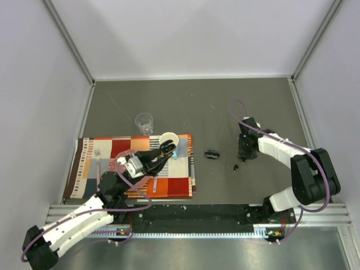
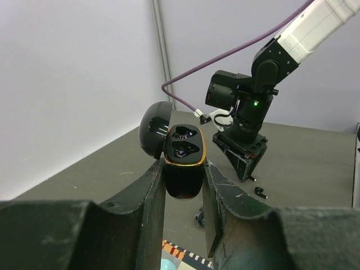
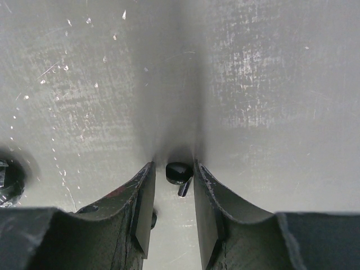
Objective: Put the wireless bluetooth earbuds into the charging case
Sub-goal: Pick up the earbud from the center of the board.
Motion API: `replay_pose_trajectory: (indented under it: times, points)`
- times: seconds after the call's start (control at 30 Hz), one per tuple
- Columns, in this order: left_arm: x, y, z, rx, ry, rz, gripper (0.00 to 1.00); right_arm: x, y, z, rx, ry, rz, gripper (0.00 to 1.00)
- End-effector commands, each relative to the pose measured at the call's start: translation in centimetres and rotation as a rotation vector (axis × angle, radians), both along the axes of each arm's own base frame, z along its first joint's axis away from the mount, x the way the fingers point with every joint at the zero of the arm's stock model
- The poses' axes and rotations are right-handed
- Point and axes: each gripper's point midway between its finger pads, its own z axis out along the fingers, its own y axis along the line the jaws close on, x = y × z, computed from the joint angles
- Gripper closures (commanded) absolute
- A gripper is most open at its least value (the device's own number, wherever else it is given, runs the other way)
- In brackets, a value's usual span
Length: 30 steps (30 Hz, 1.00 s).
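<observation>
Earbud [image 3: 179, 172], glossy black, sits between narrow right jaws; left jaws clamp oval case [image 2: 184, 163].

Soft, even light falls from overhead. The pale walls wash out, and the dark grey tabletop [image 1: 225, 107] takes only faint shadows. In the left wrist view the glossy black oval charging case [image 2: 183, 169] is sharp with small glints, while the left gripper's 2 black fingers [image 2: 140, 219] blur. In the right wrist view, glare lies on the scratched tabletop and a dark shadow band runs above the tiny black rounded earbud [image 3: 178, 170].
</observation>
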Motion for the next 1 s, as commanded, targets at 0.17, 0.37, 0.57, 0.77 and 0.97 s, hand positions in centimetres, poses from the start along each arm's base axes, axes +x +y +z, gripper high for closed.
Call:
replay_pose_trajectory:
  times: [0.17, 0.37, 0.57, 0.77, 0.97]
  points:
    - [-0.6, 0.5, 3.1, -0.064, -0.058, -0.006, 1.0, -0.8, -0.5, -0.8, -0.046, 0.047, -0.028, 0.68]
    - [-0.5, 0.5, 3.1, -0.06, -0.059, -0.001, 1.0, -0.7, 0.3, -1.4, -0.008, 0.078, -0.092, 0.73]
    - [-0.5, 0.7, 3.1, -0.057, -0.063, 0.009, 1.0, -0.8, -0.1, -1.4, -0.027, 0.084, -0.097, 0.77]
    - [-0.5, 0.5, 3.2, -0.053, -0.063, 0.005, 1.0, -0.7, 0.0, -1.2, -0.023, 0.077, -0.09, 0.83]
    - [-0.5, 0.4, 3.1, -0.051, -0.062, -0.001, 1.0, -0.2, -0.3, 0.0, -0.035, 0.027, -0.075, 0.92]
